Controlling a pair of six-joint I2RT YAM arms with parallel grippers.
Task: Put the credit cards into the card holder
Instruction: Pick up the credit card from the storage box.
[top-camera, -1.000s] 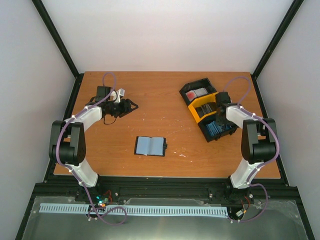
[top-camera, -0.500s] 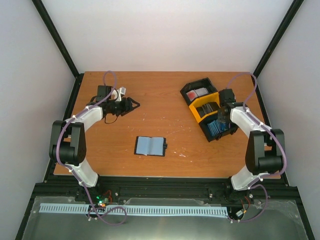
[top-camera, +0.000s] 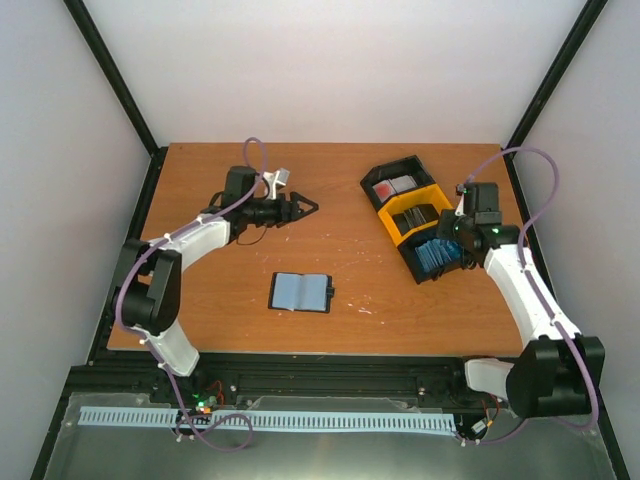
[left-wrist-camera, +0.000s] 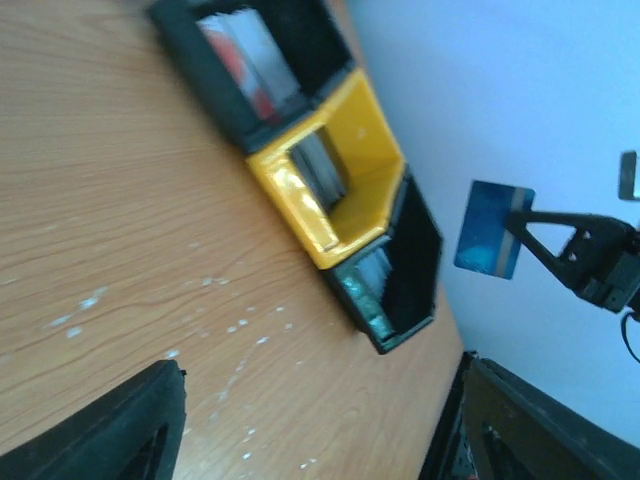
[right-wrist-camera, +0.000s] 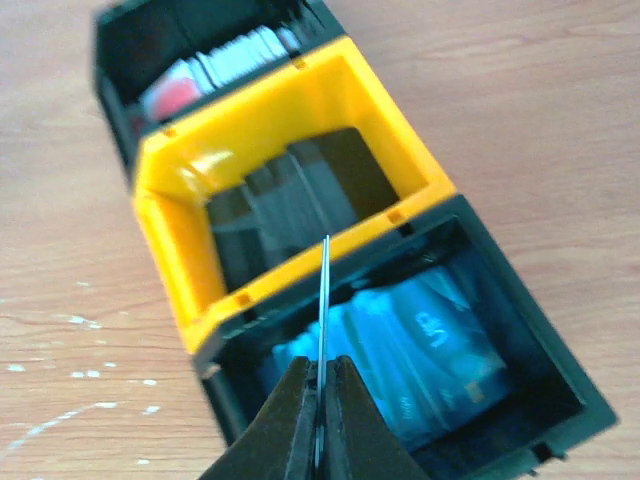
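As right tool (right-wrist-camera: 319, 368) grips it, blue card (left-wrist-camera: 491, 229), above trays (right-wrist-camera: 165, 205)

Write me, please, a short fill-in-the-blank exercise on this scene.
The card in the right tool is ____ in colour.
The card holder lies ____ on the table.
The middle tray of the row is ____.
The left tool holds ____.
Missing words: blue; open; yellow; nothing.
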